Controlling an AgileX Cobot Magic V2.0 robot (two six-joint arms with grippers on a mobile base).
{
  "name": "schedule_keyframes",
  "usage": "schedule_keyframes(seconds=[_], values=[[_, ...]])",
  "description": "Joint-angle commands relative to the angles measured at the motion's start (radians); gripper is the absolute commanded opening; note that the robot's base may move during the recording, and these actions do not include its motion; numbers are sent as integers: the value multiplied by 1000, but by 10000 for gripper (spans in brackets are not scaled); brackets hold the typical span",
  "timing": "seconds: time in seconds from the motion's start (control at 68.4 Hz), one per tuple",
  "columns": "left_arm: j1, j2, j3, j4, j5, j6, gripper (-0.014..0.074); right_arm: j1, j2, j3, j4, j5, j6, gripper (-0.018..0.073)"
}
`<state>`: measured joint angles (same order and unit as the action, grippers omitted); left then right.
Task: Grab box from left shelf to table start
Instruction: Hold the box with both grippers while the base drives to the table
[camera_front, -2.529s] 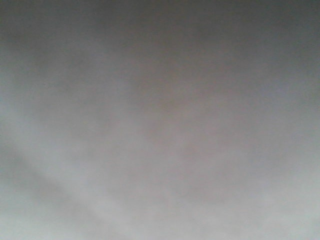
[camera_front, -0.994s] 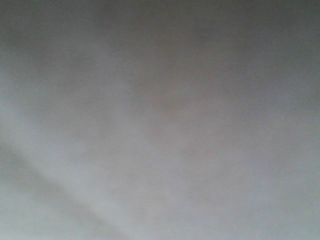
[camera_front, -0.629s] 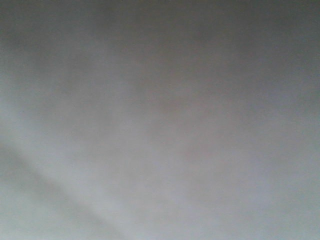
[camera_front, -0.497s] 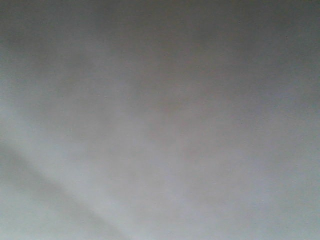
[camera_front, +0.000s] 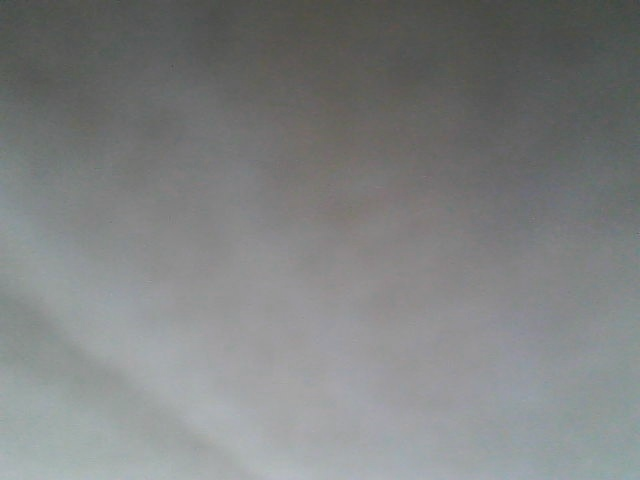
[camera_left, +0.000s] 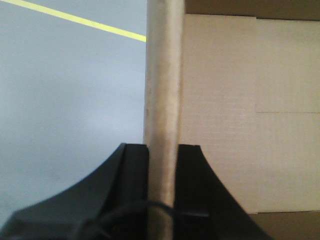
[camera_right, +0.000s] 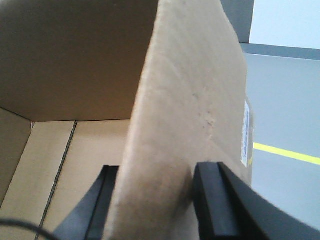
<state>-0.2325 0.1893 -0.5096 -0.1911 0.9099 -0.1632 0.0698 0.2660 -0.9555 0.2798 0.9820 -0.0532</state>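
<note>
The left gripper (camera_left: 162, 152) is closed on an upright cardboard wall of the box (camera_left: 225, 125). One black finger (camera_left: 132, 162) presses the wall's outer face and the other its inner face, with the wall's pale top edge running up between them. No gap shows on either side. To the right of that wall lies the open inside of the box, plain brown corrugated board with a flap seam across it.

The right gripper (camera_right: 160, 172) is likewise clamped on a box wall. Its fingers (camera_right: 215, 200) sit tight against the two faces and the thick cardboard edge rises between them, leaning a little to the right. The box's interior falls away on the left of that wall, shaded at the top. A narrow white label (camera_right: 246, 135) is stuck on the outer face at the right.

Beyond the box, both wrist views show a smooth grey floor (camera_left: 70, 100) with a thin yellow line (camera_left: 75, 19) painted across it. In the right wrist view the floor ends at a dark band under a pale wall (camera_right: 285, 20). What the box rests on cannot be told.

The front-facing view is only a blurred grey field.
</note>
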Motion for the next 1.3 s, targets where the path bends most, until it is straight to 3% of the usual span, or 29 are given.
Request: schedule_keyframes(seconds=[0.0, 1.286], values=[[-4, 15, -7, 46, 67, -4, -99, -2, 2, -29, 23, -104, 1, 58], [-4, 15, -7, 46, 67, -4, -99, -2, 3, -28, 23, -104, 1, 58]])
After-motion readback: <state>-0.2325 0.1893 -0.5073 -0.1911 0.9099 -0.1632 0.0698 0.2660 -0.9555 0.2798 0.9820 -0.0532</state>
